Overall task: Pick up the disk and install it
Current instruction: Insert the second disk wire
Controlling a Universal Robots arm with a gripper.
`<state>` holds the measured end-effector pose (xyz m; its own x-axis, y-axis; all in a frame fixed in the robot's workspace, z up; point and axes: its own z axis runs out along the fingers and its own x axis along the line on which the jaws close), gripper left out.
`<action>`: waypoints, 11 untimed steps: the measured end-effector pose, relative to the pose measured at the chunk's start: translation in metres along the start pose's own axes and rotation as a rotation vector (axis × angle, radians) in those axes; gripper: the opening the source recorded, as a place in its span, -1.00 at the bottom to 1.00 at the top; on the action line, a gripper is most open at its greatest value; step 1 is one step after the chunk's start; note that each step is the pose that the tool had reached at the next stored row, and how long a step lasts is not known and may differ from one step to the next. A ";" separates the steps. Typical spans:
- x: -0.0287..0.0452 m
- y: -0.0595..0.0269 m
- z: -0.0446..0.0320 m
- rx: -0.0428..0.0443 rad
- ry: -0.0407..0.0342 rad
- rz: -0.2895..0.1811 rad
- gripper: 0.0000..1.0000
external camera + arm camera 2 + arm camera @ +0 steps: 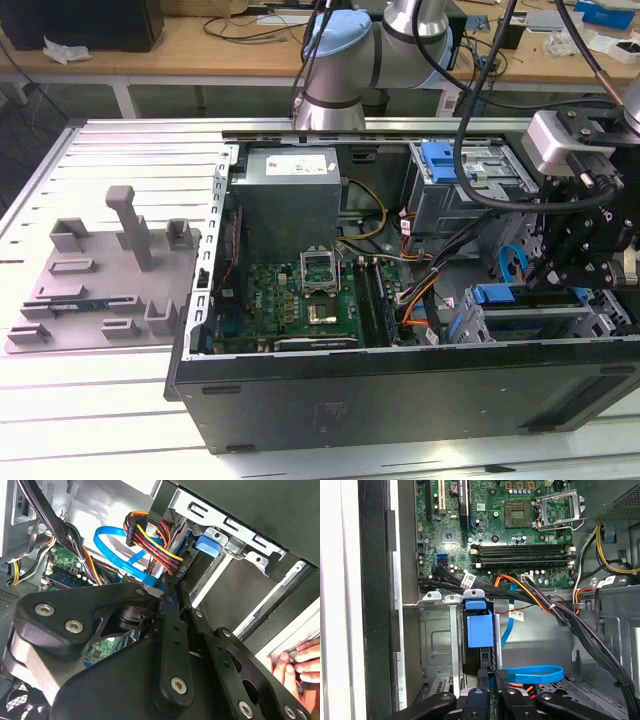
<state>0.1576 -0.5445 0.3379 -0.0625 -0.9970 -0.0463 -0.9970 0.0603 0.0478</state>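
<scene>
The gripper [490,692] is clamped on the blue cable, beside the near-right bay [437,645].

A wooden workbench [200,45] stands behind the ribbed metal table [110,150].

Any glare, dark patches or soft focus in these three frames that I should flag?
Exterior view: evenly lit, though the case's front wall is dark. Second wrist view: the black claw linkage sits close and shadowed, and bright light washes out the case wall behind the cables. First wrist view: sharp on the motherboard, a pale overexposed strip along one edge.
</scene>
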 end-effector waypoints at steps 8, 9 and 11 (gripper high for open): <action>0.0000 0.0000 0.0001 0.0000 0.0000 0.000 -0.68; 0.0000 0.0000 0.0006 -0.0002 -0.0014 0.000 -0.66; 0.0000 0.0000 0.0005 -0.0001 -0.0009 0.000 -0.41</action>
<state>0.1577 -0.5445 0.3374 -0.0625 -0.9969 -0.0472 -0.9970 0.0602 0.0479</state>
